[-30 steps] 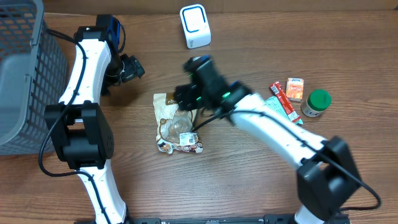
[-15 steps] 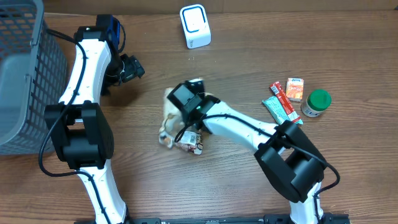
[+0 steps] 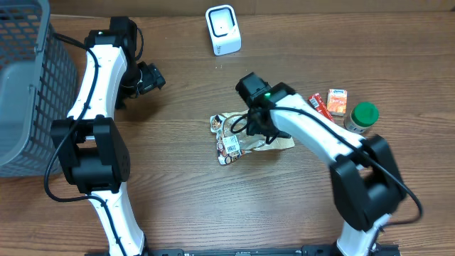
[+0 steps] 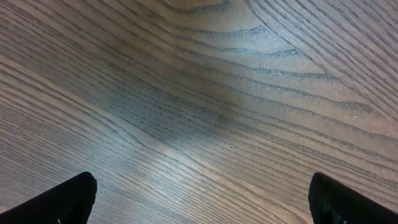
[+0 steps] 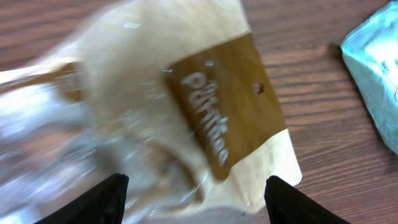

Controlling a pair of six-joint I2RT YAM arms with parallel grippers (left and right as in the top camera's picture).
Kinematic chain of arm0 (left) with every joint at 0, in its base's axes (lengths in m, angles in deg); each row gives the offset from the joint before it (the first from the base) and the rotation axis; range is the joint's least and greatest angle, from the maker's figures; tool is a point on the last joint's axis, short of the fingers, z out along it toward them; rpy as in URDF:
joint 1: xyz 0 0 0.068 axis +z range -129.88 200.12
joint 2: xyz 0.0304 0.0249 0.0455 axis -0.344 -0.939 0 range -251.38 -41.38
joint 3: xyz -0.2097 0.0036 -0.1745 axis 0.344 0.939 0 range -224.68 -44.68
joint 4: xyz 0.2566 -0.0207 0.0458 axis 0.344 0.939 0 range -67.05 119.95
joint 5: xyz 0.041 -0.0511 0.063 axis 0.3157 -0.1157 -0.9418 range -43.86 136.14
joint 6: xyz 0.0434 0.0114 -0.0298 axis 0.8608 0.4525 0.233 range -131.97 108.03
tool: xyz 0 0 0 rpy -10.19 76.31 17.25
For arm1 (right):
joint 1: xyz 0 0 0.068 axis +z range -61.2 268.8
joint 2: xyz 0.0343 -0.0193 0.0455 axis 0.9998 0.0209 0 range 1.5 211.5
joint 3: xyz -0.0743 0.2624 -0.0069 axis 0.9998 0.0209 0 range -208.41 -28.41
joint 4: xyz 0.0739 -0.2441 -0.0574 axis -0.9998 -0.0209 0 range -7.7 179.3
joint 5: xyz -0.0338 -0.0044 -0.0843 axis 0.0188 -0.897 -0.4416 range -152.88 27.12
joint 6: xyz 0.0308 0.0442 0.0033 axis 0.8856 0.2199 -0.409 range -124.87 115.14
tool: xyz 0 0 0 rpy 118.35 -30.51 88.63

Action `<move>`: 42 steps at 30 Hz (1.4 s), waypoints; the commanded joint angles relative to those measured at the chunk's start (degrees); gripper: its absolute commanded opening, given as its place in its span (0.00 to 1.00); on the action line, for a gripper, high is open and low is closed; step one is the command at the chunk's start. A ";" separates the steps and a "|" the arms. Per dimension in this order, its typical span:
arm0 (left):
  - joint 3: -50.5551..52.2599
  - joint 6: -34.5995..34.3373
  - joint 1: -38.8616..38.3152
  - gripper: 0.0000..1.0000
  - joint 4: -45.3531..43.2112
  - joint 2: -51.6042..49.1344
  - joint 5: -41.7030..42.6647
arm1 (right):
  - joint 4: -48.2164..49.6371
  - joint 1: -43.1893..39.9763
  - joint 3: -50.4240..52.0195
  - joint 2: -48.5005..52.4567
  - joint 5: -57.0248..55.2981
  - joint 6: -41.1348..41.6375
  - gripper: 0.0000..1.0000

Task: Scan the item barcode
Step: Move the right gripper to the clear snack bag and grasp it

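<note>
Overhead: the bag [image 3: 245, 141] lies flat on the table [image 3: 178, 213], mid-table and well short of the scanner [image 3: 223, 30] at the far edge. The right gripper [image 3: 257, 126] is right over the bag's far side. A white label [image 3: 229, 148] that looks like the barcode faces up at the bag's near-left end. The left gripper [image 3: 147, 77] hangs apart to the left, near the basket [image 3: 21, 85], with nothing under it. To do the step well, the bag needs a firm hold by an edge away from that label, then a lift towards the scanner with the label turned to the scanner's window and kept flat, as crinkled film reads badly.

Left wrist: only bare wood, and both fingers [image 4: 62, 202] sit at the bottom corners, spread wide and released. This arm has no part in the step for now.

Right wrist: the bag is blurred, its brown header [image 5: 227, 124] pointing down-right and a teal packet [image 5: 373, 68] at the edge. The fingertips [image 5: 99, 199] stand apart over the bag's lower part; whether they pinch it I cannot tell. A surer grip should come before any lift.
</note>
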 commanded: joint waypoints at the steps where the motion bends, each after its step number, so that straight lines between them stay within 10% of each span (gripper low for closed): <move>1: -0.90 0.70 -0.42 1.00 -0.02 0.87 -0.35 | -0.17 0.00 -0.20 -8.07 5.16 -5.22 0.75; 42: -0.90 0.70 -0.42 1.00 -0.02 0.87 -0.35 | 9.29 -5.90 8.39 2.05 11.17 -16.90 0.76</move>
